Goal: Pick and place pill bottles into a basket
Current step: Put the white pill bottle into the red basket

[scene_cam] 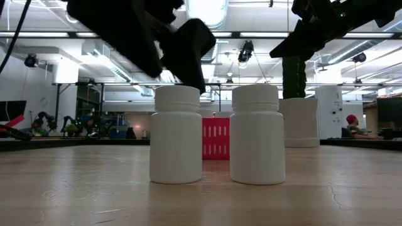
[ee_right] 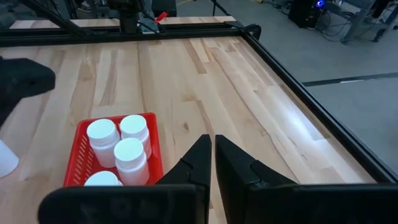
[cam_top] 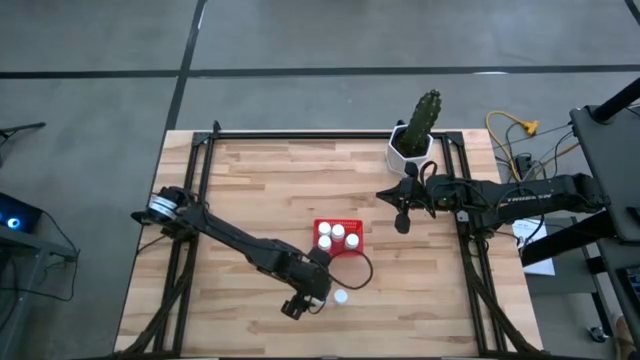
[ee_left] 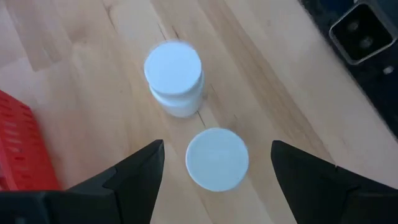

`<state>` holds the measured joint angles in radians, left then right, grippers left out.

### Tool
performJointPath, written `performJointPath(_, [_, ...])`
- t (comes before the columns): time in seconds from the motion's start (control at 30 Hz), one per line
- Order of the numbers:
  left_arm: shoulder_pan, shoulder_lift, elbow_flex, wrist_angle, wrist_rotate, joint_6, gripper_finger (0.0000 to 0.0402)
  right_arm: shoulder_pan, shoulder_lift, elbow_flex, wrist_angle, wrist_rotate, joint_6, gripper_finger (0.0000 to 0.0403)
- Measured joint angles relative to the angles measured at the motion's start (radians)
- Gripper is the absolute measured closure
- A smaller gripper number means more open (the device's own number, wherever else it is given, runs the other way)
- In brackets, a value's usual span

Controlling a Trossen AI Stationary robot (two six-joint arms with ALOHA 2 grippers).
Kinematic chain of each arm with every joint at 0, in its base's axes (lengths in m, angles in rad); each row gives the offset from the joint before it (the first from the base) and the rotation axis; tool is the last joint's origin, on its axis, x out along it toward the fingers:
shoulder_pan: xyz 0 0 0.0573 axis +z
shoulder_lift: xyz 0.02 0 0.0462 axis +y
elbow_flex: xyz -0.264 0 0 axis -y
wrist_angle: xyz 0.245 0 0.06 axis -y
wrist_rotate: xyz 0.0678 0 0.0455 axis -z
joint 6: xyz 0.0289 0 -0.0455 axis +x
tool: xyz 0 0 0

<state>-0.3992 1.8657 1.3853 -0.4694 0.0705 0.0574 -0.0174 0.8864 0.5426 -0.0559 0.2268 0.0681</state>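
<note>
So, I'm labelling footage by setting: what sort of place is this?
Likely a robotics lab or workshop: exposed ceiling ducts, cluttered workbenches behind the wooden table, loose cables on the concrete floor.

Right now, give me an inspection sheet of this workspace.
Surface: wooden table, black-framed.
Job's things: red basket holds four pill bottles; two bottles stand on the wood beside it.
Clutter: potted cactus at the far edge.
Grippers: left end effector open, directly above one loose bottle; right end effector shut, empty, hovering beside the cactus.
Cables: black loop by the basket; yellow cable off the table.
Surroundings: workshop, a person seated in the background.
</note>
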Motion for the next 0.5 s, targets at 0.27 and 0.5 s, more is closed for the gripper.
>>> performJointPath(0.27, [0.0,0.023,-0.005,0.011,0.008,0.0,0.0124,0.0,0.001,-0.001,0.0,0.0,0.0,0.039])
performJointPath(0.5, [0.0,0.058,-0.005,0.038,0.029,0.0,0.0124,0.0,0.001,-0.002,-0.009,-0.001,0.0,0.039])
